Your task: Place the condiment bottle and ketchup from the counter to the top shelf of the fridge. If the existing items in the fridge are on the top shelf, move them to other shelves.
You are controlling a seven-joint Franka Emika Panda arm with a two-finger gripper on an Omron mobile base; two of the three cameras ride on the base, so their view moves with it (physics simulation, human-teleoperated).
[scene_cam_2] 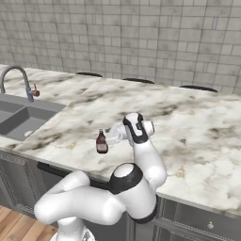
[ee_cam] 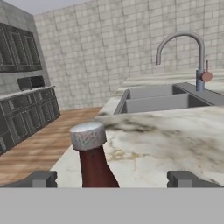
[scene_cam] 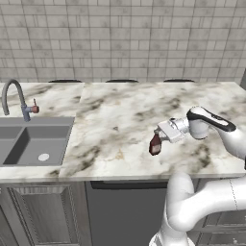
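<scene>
With our gripper [ee_cam: 111, 178] spread wide around the dark-red, grey-capped bottle [ee_cam: 94, 159] standing on the marbled stone counter [scene_cam: 120, 120], nothing is grasped; we judge the task barely begun.

Between the jaws, the bottle [ee_cam: 93, 157] is cut off below its neck by the hand view's bottom; its label cannot be seen.

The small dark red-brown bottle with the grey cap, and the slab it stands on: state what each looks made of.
Dark red-brown bottle: glossy, probably glass or hard plastic; its speckled grey cap looks like matte metal or plastic. White-and-grey veined counter: polished marble-like stone, judging by the irregular brown-grey veins.
</scene>
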